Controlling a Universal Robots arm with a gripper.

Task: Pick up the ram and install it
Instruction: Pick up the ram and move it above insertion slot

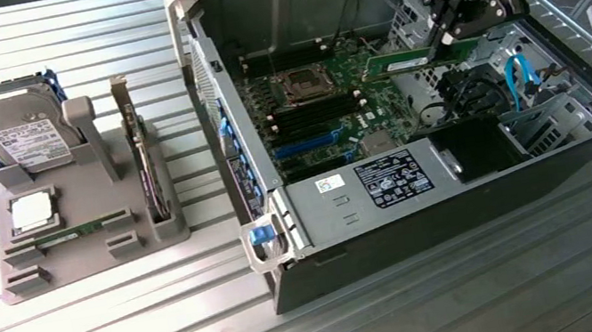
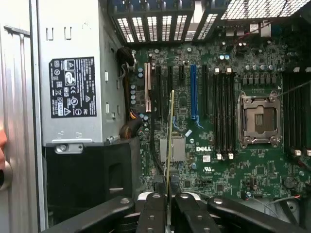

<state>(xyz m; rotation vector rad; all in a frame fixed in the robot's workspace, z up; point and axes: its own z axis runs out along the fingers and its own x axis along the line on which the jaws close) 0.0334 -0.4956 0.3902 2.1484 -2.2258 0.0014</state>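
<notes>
Ram [image 1: 409, 62]: thin green board stick with a white label, held over the green motherboard [image 1: 319, 117] inside the open grey metal case [image 1: 258, 10]. Black gripper [image 1: 448, 41]: fingers drawn narrow, pinching the stick near its middle.

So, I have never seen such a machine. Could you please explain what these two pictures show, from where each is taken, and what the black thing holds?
The black thing is the gripper of a robot arm, a kind of mechanical hand. One picture comes from a camera off the arm; the other from a camera on the wrist, looking past the fingers into an open computer case. The case lies on a slatted metal table. The gripper is shut on the ram, a thin green memory stick, above the motherboard. At the exterior view's left, a grey holder carries a hard drive, a square silver chip and an upright card.
</notes>
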